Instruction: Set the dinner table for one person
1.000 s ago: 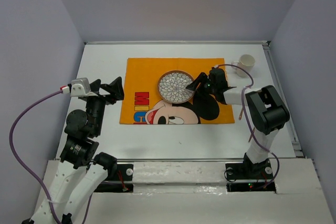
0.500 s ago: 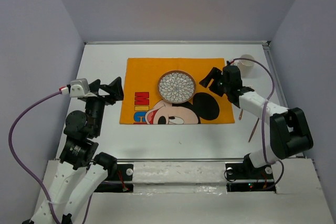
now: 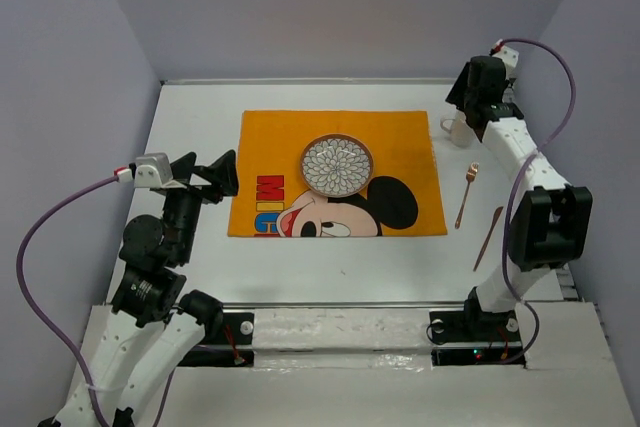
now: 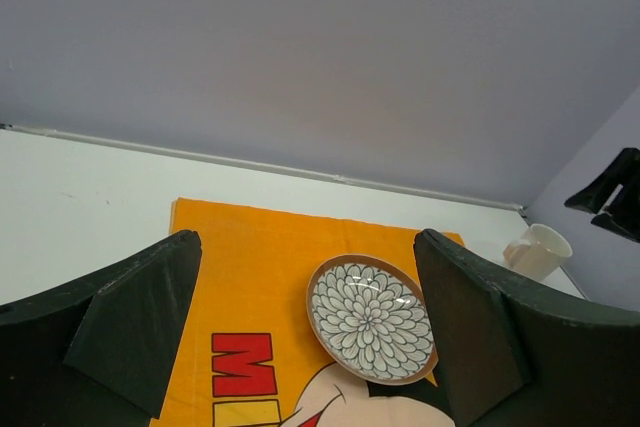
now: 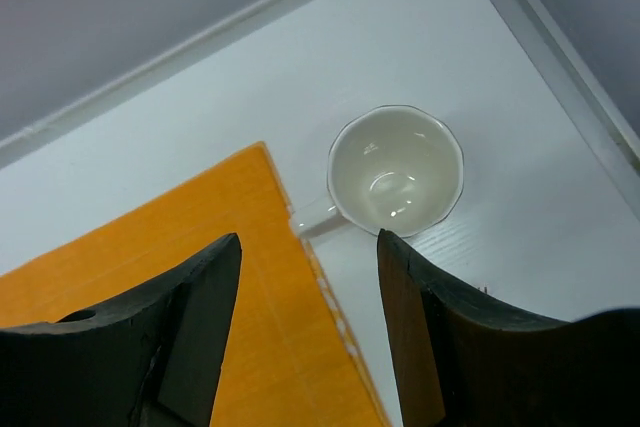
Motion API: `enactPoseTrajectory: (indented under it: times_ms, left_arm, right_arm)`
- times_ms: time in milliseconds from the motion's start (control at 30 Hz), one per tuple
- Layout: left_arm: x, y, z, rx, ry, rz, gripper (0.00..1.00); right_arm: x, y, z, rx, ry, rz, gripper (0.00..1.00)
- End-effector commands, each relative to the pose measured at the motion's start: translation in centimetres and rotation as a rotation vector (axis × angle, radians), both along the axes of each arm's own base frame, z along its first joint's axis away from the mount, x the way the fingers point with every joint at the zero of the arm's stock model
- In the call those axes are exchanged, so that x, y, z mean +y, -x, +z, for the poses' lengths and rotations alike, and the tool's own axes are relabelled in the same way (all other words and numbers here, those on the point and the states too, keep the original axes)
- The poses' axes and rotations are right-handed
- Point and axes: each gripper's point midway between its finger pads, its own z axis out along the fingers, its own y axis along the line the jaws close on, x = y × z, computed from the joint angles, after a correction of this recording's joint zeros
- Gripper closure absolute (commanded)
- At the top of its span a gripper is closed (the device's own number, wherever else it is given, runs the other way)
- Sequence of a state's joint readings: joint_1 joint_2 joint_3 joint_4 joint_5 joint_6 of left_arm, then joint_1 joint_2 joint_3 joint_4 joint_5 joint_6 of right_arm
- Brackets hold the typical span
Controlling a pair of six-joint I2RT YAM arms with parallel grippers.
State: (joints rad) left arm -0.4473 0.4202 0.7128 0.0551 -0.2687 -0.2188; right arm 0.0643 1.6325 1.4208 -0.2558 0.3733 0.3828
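Observation:
The white dinner table (image 3: 330, 262) carries an orange cartoon-mouse placemat (image 3: 270, 137) with a flower-patterned plate (image 3: 337, 166) on it. A white cup (image 3: 458, 128) stands off the mat's far right corner. My right gripper (image 3: 464, 107) hovers open above it; in the right wrist view the cup (image 5: 395, 169) and its handle lie just beyond the open gripper (image 5: 310, 239), which holds nothing. My left gripper (image 3: 215, 175) is open and empty at the mat's left edge. In its wrist view the left gripper (image 4: 307, 237) frames the plate (image 4: 371, 318) well ahead, with the cup (image 4: 538, 250) to the right.
A small fork (image 3: 466, 194) and a brown stick (image 3: 489, 238) lie on the table right of the mat. A metal rail (image 5: 560, 57) runs along the table's right edge close to the cup. Grey walls enclose three sides.
My right arm has swung from beside the plate's right rim to the back right, above the cup, uncovering the fork and stick. The left arm has not moved.

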Motion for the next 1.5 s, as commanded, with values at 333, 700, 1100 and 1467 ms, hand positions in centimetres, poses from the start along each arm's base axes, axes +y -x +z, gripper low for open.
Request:
enactPoseTrajectory:
  times_ms: [333,700,1100,1467]
  left_arm:
    - [-0.6,0.5,1.4,-0.045,0.005,-0.031,0.01]
    - [-0.8,0.2,1.1,-0.037,-0.001,-0.033,0.01]
    - [-0.7,0.0,0.9,-0.029,-0.009,-0.02,0.01]
    - [-0.6,-0.2,0.7,-0.022,-0.015,-0.012,0.01]
  right_arm:
    - [-3.4,-6.5,-5.0,0.232,0.186,-0.005,0.41]
    - [-3.4,-8.8,-8.7,0.277,0.165,0.011,0.74]
    - [0.5,-9.2,4.2,0.009,0.309,0.126,1.0]
    - [10.2,-10.4,1.9,0.014,0.269,0.395,1.0]
